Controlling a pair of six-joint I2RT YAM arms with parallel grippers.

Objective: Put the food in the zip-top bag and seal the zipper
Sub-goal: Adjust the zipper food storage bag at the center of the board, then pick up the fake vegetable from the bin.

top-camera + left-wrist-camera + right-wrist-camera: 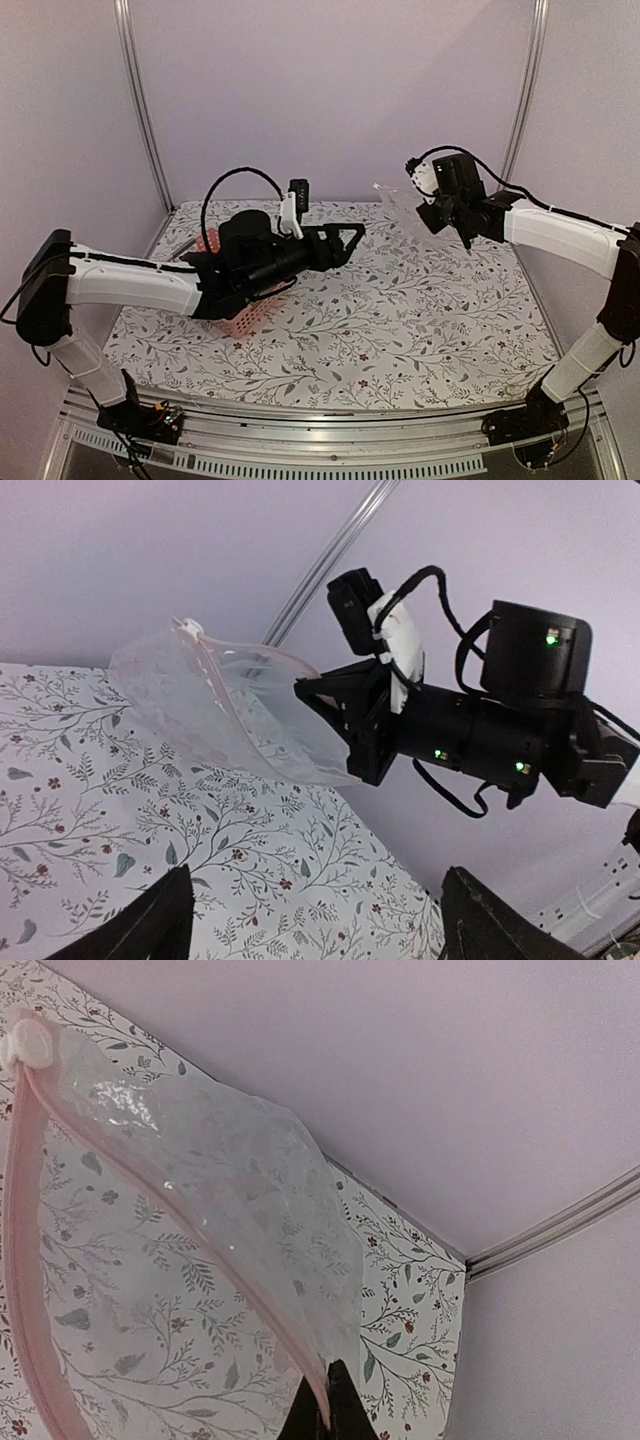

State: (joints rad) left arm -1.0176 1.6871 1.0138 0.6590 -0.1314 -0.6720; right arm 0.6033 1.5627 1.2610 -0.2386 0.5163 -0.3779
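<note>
Right claw [322, 1412] clamped on zip-top bag [230, 1190] corner, zipper [20, 1260] lengthwise toward wide-apart left claw [315, 935].

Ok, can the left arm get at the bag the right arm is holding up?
Probably yes. The jaws of the right arm pinch the zip-top bag up in the air; those of the left arm stand open facing it, with nothing between.

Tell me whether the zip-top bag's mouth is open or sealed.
Open. From the white slider, the two pink strips of the zipper spread apart; the right gripper pinches one.
</note>
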